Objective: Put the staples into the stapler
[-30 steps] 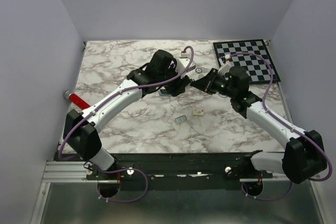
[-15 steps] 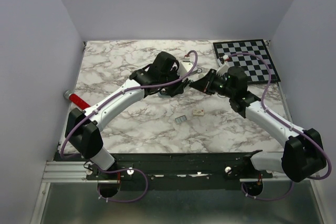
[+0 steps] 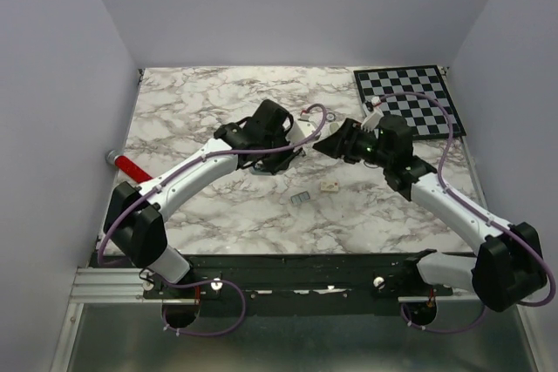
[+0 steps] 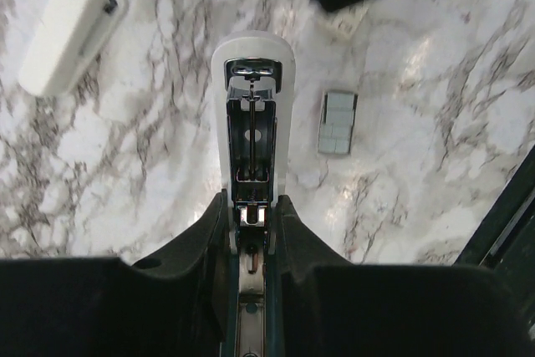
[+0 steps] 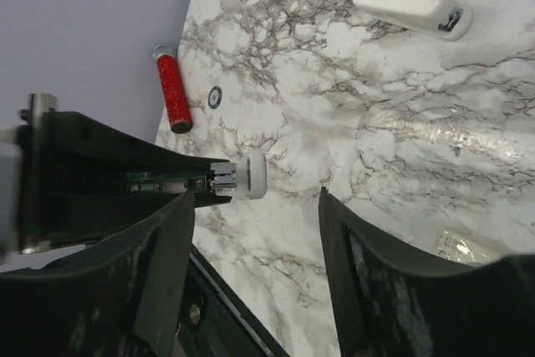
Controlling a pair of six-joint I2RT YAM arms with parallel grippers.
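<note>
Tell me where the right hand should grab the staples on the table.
I'd pinch the staples across the two long edges, coming straight down from above. The strip lies flat on the marble table, apart from the small white box, so only its thin sides offer purchase.

No readable text anywhere (marks on the small white box [image 3: 330, 186] blur).

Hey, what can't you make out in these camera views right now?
Left wrist view: the stapler has its rear end buried between the left fingers, so its hinge is hidden.
Right wrist view: a pale object at the bottom edge is blurred and partly covered by the right finger; it cannot be identified.
Top view: the staples are too small for detail, and the left arm covers the grip.
</note>
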